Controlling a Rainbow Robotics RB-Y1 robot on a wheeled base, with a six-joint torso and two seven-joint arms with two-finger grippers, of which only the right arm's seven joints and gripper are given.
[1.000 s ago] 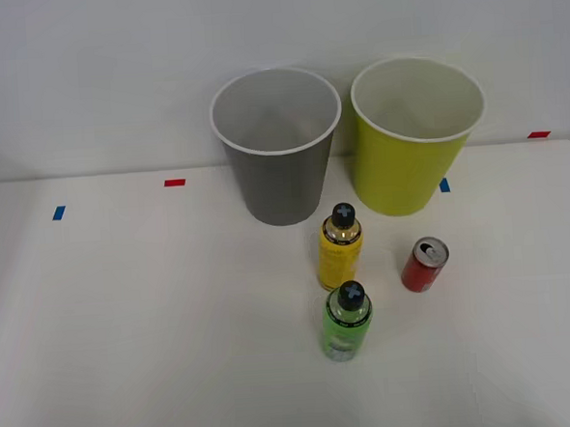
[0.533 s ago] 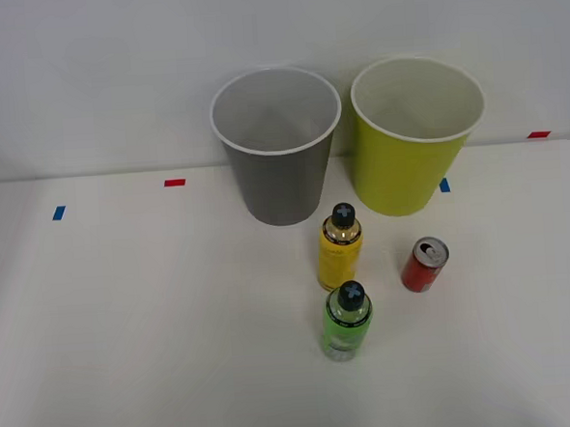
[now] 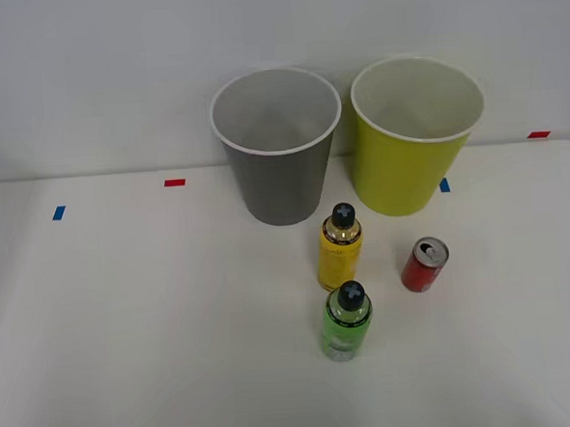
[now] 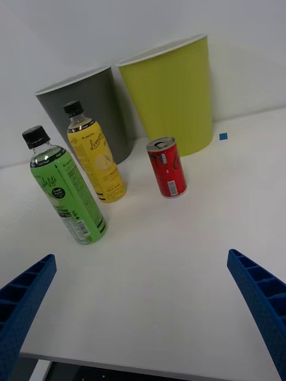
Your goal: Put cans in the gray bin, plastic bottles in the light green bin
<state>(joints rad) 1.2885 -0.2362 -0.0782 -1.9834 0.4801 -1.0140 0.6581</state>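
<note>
My white tabletop point(image 3: 127, 320) runs back to a plain pale wall point(image 3: 112, 69), with small red and blue tape marks along its far edge and one red mark at the near edge. At the far edge, just right of the middle, the gray bin point(image 3: 278, 146) and the light green bin point(image 3: 418, 133) stand upright, side by side, the green one nearer the right edge. In front of them stand the yellow bottle point(image 3: 339, 248), then the green bottle point(image 3: 347, 322) closer to the near edge, and the red can point(image 3: 424, 265) to their right, all apart. My right gripper point(image 4: 143, 309) hangs spread wide above the table, holding nothing. Nothing has moved since a second ago.
</note>
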